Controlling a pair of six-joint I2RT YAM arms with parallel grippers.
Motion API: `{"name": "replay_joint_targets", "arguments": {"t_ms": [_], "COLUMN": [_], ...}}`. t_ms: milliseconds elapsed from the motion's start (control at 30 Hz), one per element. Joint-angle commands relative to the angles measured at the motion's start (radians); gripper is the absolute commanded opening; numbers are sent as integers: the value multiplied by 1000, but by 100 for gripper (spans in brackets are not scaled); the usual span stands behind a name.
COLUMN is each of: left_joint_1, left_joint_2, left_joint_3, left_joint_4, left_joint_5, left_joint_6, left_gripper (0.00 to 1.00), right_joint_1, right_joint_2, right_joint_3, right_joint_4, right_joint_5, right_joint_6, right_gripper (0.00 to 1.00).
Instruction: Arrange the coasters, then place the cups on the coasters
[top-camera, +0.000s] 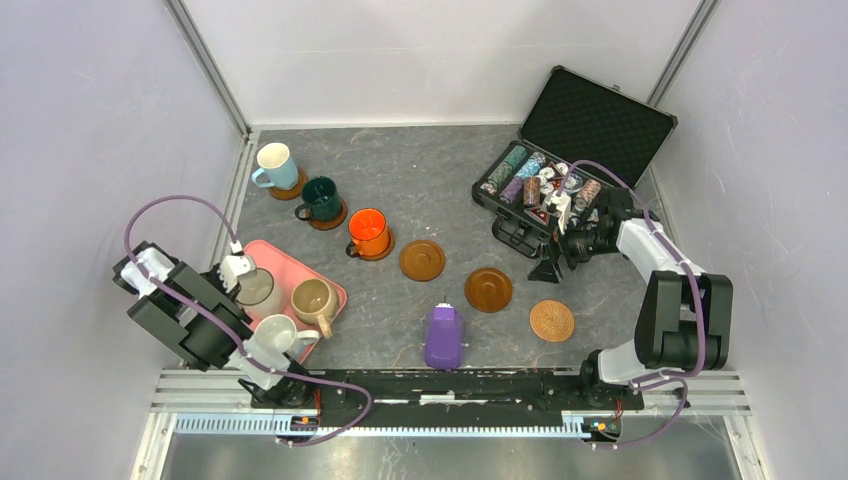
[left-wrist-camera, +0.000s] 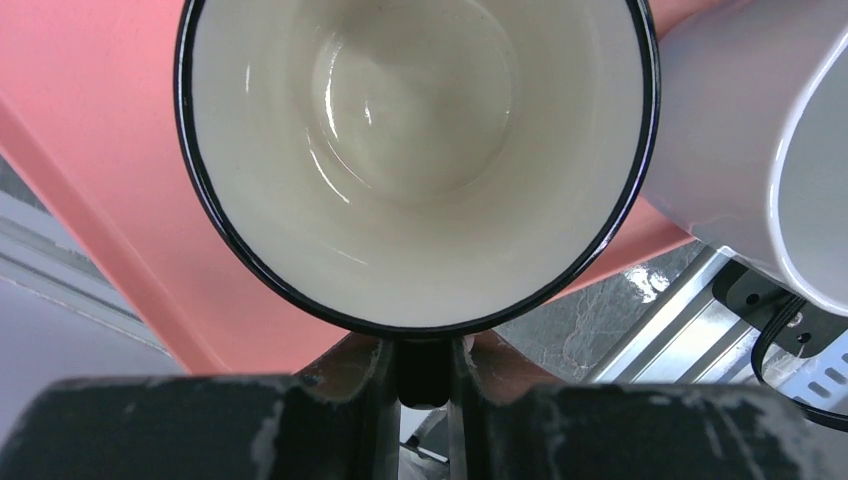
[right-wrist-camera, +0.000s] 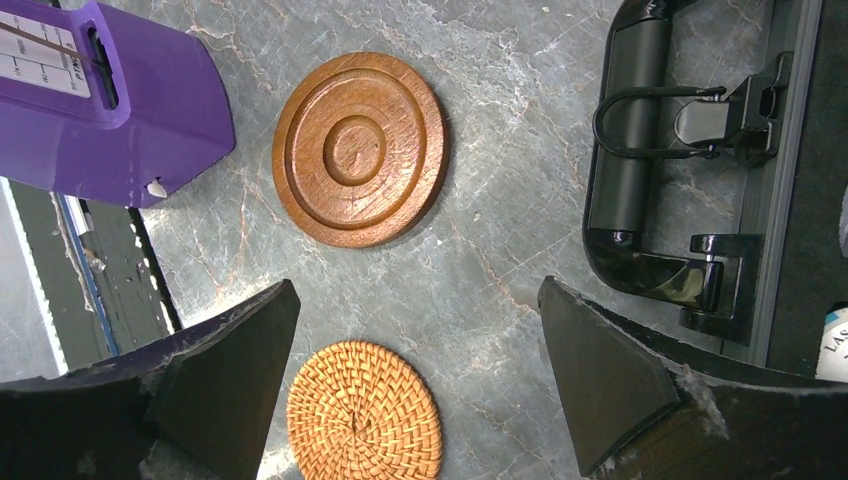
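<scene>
Crowding the pink tray (top-camera: 285, 262) at the table's left are three cups: a cream mug (top-camera: 255, 287) with a dark rim, a beige mug (top-camera: 314, 300) just beside it and a white mug (top-camera: 275, 335) nearer the arm bases. The white mug sits close against the cream one in the left wrist view.

Further back, a light blue mug (top-camera: 275, 165), a dark green mug (top-camera: 322, 198) and an orange mug (top-camera: 368, 232) each stand on a dark wooden coaster. Two bare wooden coasters (top-camera: 422, 260) (top-camera: 488, 290) and a woven coaster (top-camera: 552, 321) lie in a line to the right. A purple device (top-camera: 443, 337) lies in front of them, and an open chip case (top-camera: 595, 120) stands at back right.

The left arm bends out toward the left wall, its wrist turned in over the tray. The left end effector (left-wrist-camera: 422, 365) is pressed together on a dark part at the cream mug's near side.

The right arm reaches from its base toward the case. The right end effector (right-wrist-camera: 415, 300) is spread wide above the table, just in front of the chip case, gripping nothing.
</scene>
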Motion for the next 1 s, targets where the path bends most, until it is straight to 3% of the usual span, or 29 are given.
{"name": "replay_joint_targets", "arguments": {"t_ms": [0,267,567,733,967], "left_joint_1": [46,64,63,52,-108], "left_joint_2": [-45,-8,-89,-128,-241], "left_joint_3": [39,159,192,265,291], "left_joint_4": [-61,-134,-123,-203,-71], "left_joint_5": [96,163,219,304,301], "left_joint_6": [-35,-226,-452,-538,-868], "left_gripper": [2,2,2,2,2], "right_joint_1": [0,0,2,1,1], "right_joint_2": [-4,-6,-15,-11,-13], "right_joint_3": [54,29,15,15,14], "right_joint_4": [-15,27,57,75,98], "right_joint_5": [-9,-2,-12,-7,4], "right_joint_6": [-12,11,28,48,78], "right_gripper": [98,98,98,98,98]}}
